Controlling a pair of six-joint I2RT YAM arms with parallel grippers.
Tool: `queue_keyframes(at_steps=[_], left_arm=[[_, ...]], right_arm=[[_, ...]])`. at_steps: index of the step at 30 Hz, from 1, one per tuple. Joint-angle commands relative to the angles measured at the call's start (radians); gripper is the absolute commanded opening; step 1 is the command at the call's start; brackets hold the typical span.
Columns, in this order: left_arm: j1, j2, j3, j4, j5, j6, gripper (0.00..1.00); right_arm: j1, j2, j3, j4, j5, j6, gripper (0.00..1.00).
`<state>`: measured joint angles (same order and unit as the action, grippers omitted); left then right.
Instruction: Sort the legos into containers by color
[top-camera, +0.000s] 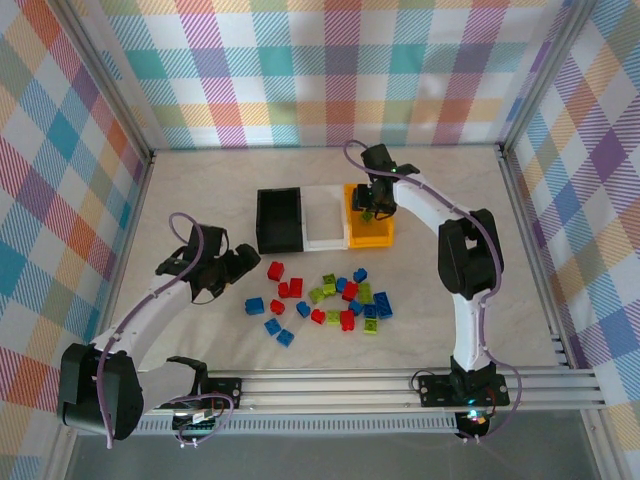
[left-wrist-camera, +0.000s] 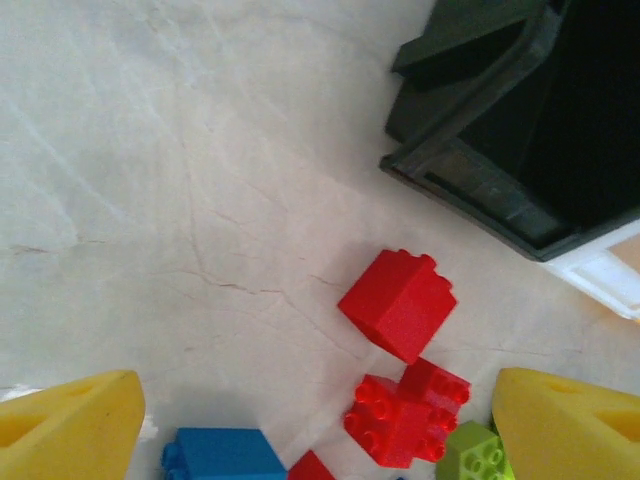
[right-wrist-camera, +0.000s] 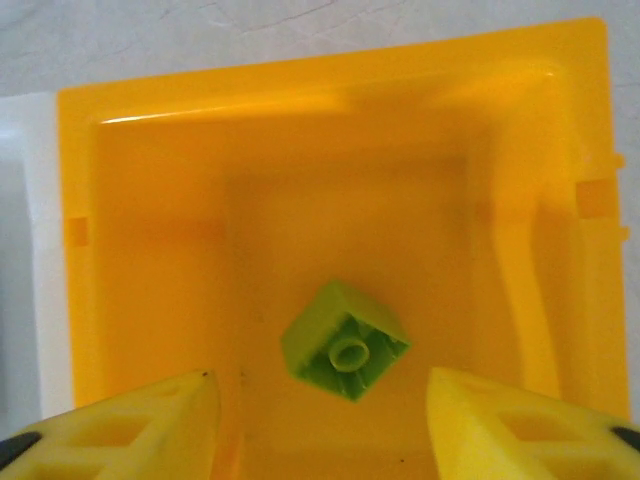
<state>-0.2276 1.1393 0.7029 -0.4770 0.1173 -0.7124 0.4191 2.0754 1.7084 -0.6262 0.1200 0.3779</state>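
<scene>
Two robot arms work over a pale marbled worktop (top-camera: 200, 180). At the far right, the right fingers (right-wrist-camera: 120, 425) stand apart above the orange-yellow bin (right-wrist-camera: 330, 90), the rightmost of three joined bins beside a white bin (top-camera: 322, 243) and a black bin (top-camera: 260, 220). A lime green brick (right-wrist-camera: 345, 340) lies inside the orange-yellow walls, tilted with its hollow underside showing, touching neither finger; whether it has settled on the floor cannot be told. The drop looks made, so the right arm should lift straight up, clear of the walls, before swinging back to the loose pile of bricks (top-camera: 330, 295). On the left, the left fingers (left-wrist-camera: 70, 420) are spread wide over bare worktop, left of a lone red brick (left-wrist-camera: 398, 303) just far of a red cluster. Centre on the leftmost blue brick, square the fingers to its flat sides, and descend without nudging its neighbours.
</scene>
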Motion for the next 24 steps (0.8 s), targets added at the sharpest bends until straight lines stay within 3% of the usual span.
queue_keyframes(at_steps=[1,8,17,24], left_arm=[[-0.032,-0.022,0.002,-0.090,-0.069,0.018,0.88],[-0.178,-0.034,-0.039,-0.168,-0.133,0.004,0.87],[-0.327,0.005,-0.095,-0.148,-0.209,-0.018,0.83],[-0.354,0.090,-0.100,-0.127,-0.232,-0.005,0.75]], right_arm=[[-0.001,-0.097,-0.038,0.030,-0.034,0.002,0.59],[-0.002,-0.186,-0.196,0.103,-0.058,0.021,0.60],[-0.002,-0.234,-0.270,0.138,-0.069,0.033,0.59],[-0.003,-0.264,-0.296,0.149,-0.063,0.036,0.59]])
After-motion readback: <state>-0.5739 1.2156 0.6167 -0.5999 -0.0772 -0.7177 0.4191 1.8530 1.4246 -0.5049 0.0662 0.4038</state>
